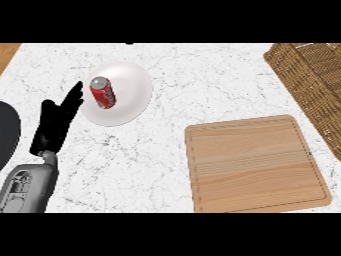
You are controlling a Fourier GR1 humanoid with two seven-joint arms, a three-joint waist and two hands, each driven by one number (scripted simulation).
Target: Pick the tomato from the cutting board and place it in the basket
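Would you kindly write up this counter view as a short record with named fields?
counter: white marble
cutting board: wooden, bare, lower right
basket: wicker, right edge, beside the board
tomato: not visible
plate: white, upper left
can: red, standing on the plate
left robot hand: open, fingers straight, just left of the plate
right robot hand: not in view
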